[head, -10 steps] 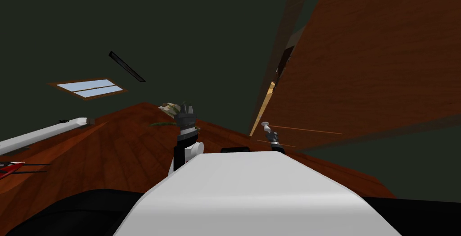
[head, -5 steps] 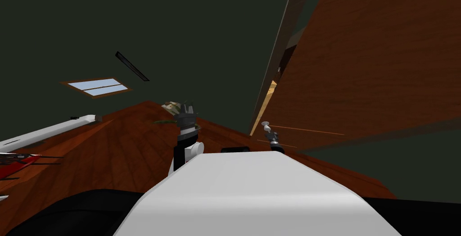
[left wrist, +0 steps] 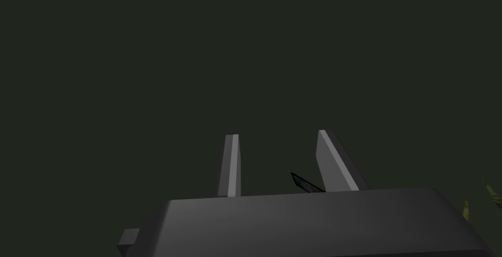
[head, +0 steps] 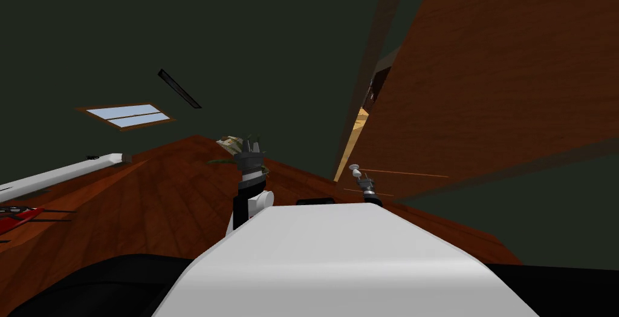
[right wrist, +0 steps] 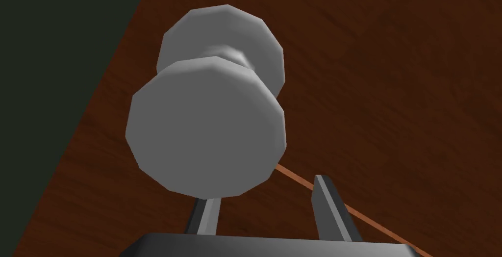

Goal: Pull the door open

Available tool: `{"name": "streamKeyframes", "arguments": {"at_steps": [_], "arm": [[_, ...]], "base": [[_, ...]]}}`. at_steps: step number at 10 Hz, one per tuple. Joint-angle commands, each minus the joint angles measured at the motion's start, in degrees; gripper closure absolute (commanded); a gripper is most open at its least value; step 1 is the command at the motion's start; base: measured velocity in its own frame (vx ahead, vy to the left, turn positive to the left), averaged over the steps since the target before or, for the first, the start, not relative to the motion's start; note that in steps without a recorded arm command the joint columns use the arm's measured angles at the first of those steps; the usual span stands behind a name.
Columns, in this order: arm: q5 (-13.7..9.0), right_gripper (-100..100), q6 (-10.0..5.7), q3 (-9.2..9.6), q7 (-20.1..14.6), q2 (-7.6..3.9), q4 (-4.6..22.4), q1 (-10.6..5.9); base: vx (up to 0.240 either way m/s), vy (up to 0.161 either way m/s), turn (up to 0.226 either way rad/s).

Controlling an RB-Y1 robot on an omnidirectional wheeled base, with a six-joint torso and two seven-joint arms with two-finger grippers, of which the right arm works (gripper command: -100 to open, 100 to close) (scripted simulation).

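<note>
Two fingers of the right gripper (right wrist: 268, 184) are standing apart, gripping nothing; the grey knob (right wrist: 206, 136) of the brown door (right wrist: 392, 72) is covering one fingertip, apart from the other. The left gripper (left wrist: 278, 134) is also holding its fingers apart, empty.

Right wrist camera close before knob (right wrist: 206, 126)
</note>
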Motion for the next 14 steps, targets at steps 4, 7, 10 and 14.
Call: {"name": "streamKeyframes", "arguments": {"at_steps": [4, 7, 10, 14], "arm": [[-0.6, -100, -0.59, 1.63, -5.9, 1.46, -1.1, 0.09], [-1.3, -100, -0.13, 2.21, -10.5, 2.2, -2.6, 0.83], [-2.1, -100, 0.34, 2.79, -15.0, 2.96, -4.2, 1.58], [-2.8, -100, 0.79, 3.35, -19.8, 3.67, -5.7, 2.28]], "base": [[-0.066, -0.006, 0.009], [-0.041, 0.035, 0.046], [-0.061, 0.007, 0.004], [-0.057, -0.014, 0.009]]}}
